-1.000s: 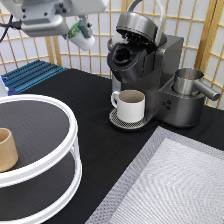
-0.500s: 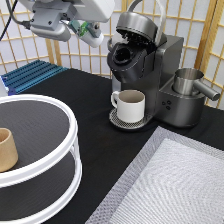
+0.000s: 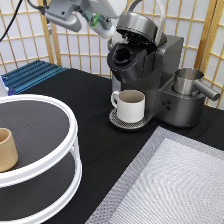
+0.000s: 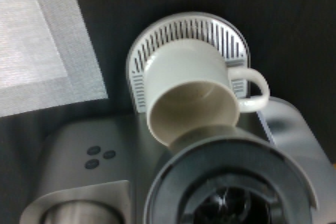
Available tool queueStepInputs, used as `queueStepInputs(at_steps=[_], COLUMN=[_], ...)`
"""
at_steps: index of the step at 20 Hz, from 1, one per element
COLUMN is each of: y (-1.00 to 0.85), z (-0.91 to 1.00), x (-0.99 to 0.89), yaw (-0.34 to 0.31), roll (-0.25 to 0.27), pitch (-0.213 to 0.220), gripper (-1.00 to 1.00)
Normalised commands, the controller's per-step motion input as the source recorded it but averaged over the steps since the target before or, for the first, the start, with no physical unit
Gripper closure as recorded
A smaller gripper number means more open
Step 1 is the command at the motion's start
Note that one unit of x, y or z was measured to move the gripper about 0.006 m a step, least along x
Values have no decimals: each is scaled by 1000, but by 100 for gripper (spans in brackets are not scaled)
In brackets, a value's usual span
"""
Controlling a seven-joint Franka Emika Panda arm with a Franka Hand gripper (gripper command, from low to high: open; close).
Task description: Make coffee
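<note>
A black table [image 3: 75, 100] filled most of the room's foreground. On it, at the exterior view's left, stood a white two-tier round shelf [image 3: 47, 150] with dark mats. A grey woven mat [image 3: 175, 185] lay at the exterior view's bottom right.

Toward the exterior view's top right stood the dark grey coffee machine [image 3: 150, 75], its lid tipped up and the round brew chamber open. A metal pitcher [image 3: 189, 82] sat on the machine's right-hand side in the exterior view.

The robot arm came in from the exterior view's top left. Its gripper [image 3: 111, 31] hung just beside the raised lid, above and a little left of the open chamber. I could not tell whether it was apart or together, nor whether it carried anything.

A cream-white mug [image 3: 131, 105] with a handle stood upright on the round drip tray [image 3: 120, 121] beneath the chamber. The wrist view looked down into that mug [image 4: 196, 95] and onto the chamber's rim.

A tan handleless cup [image 3: 7, 149] rested on the shelf's upper tier, at the exterior view's left edge.

The coffee pod was nowhere I could make out in either view.
</note>
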Motion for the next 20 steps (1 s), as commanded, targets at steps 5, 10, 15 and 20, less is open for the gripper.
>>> queueStepInputs(at_steps=[5,10,15,20], y=[546,67,21,272], z=[-7,-46,-323,-367], x=[187,234,81,-6], yaw=[-23,-31,-14,0], roll=[-103,-65,-45,-84], pitch=[17,34,25,44], gripper=[100,100,100,100])
